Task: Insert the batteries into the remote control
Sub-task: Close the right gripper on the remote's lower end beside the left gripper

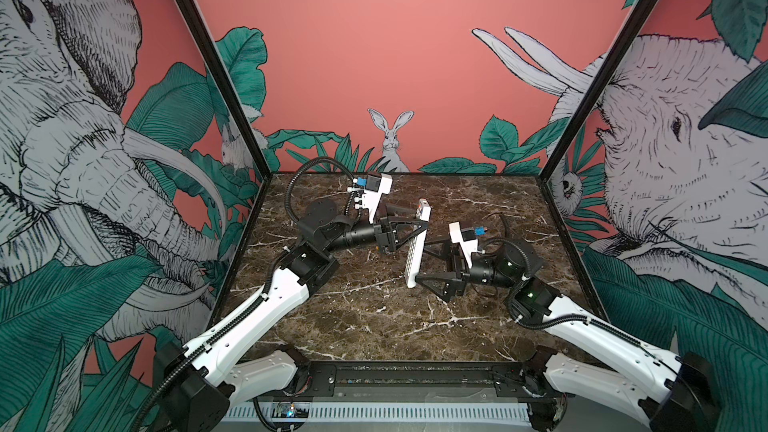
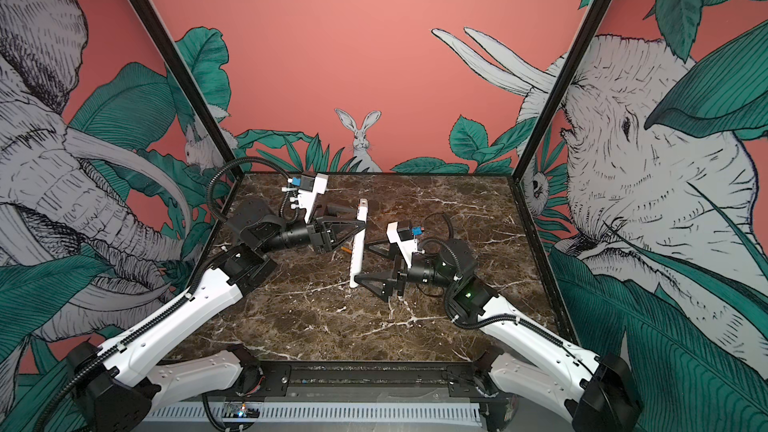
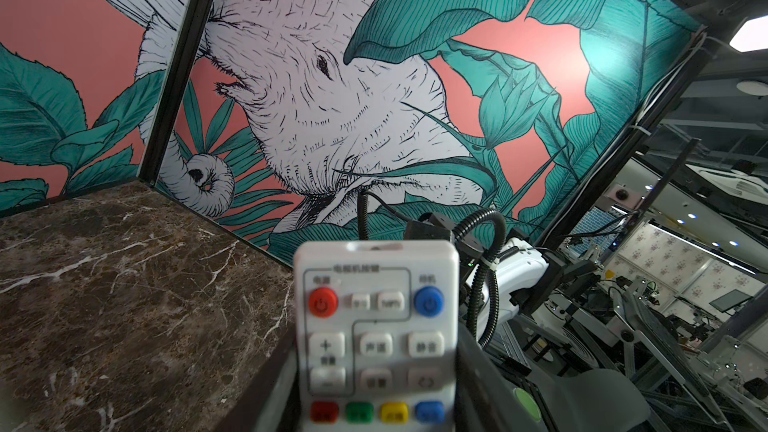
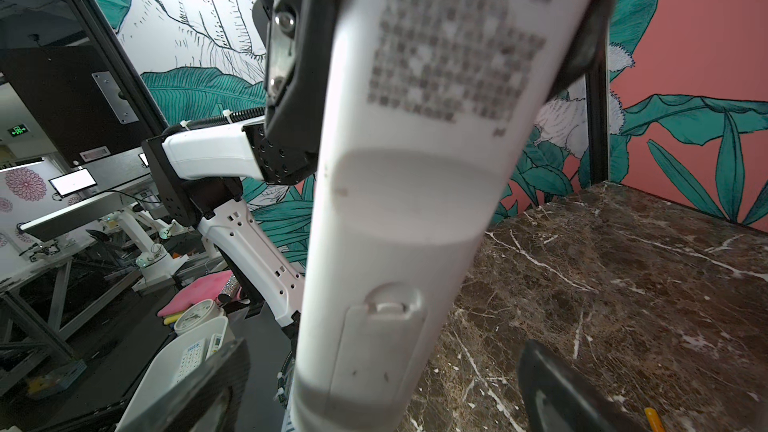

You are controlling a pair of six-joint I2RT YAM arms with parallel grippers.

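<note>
Evidently the remote (image 1: 417, 256) is held up on edge over the middle of the table (image 1: 365, 326), running 12 to 6 o'clock. The left gripper (image 1: 424, 220) is clamped across its 12 o'clock half, and the right gripper (image 1: 422, 263) is spread wide around the 6 o'clock end, not touching. It looks like light, stiff, slick plastic — best pinched by the long edges, leaving the shut battery cover (image 4: 374, 351) free. One battery (image 2: 346, 249) lies at its 9 o'clock.

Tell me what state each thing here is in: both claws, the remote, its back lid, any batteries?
left gripper, shut on the far end of the remote control.
right gripper, open, jaws either side of the remote's near end.
remote control, held on edge, buttons facing the left arm.
battery cover, shut.
battery, loose on the table; only one shows.
</note>
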